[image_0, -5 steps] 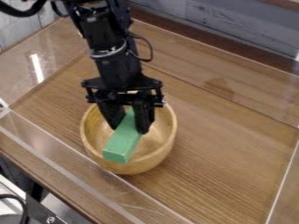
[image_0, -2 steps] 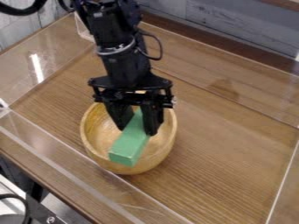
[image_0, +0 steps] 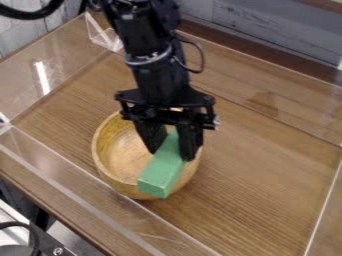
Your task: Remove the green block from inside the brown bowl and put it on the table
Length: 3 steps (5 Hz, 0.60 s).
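The green block [image_0: 163, 172] hangs tilted, its upper end pinched in my black gripper [image_0: 171, 143], which is shut on it. Its lower end reaches over the front right rim of the brown bowl [image_0: 118, 152]. The bowl sits on the wood-grain table [image_0: 261, 125] near the front left, and its light inside shows bare to the left of the block. The arm comes down from the top of the view and points steeply downward over the bowl's right half.
Low clear acrylic walls [image_0: 40, 70] border the table on all sides. Bare tabletop stretches to the right of the bowl and behind it. A grey wall [image_0: 287, 25] rises beyond the far edge.
The gripper has carried the green block to the right and slightly toward the front; the block's lower end has shifted from the bowl's front to over its front right rim.
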Tool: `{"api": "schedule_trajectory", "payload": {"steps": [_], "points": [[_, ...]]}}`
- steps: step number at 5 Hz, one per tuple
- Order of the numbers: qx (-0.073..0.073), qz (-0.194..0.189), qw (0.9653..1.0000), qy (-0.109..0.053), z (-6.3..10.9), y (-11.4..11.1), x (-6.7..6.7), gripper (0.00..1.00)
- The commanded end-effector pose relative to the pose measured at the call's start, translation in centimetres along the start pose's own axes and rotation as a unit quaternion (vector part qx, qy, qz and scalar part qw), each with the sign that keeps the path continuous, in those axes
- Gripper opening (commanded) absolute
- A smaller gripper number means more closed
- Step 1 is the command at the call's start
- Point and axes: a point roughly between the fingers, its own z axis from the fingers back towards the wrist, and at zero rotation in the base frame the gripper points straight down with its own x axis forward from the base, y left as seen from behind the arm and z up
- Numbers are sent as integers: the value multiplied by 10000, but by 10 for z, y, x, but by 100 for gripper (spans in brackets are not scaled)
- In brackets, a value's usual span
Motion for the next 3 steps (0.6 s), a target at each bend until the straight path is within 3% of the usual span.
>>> {"api": "schedule_trajectory", "payload": {"steps": [1, 3], "points": [[-34, -149, 9997, -212, 5, -17, 3, 0], [-35, -446, 9987, -250, -25, -60, -2, 0]]}}
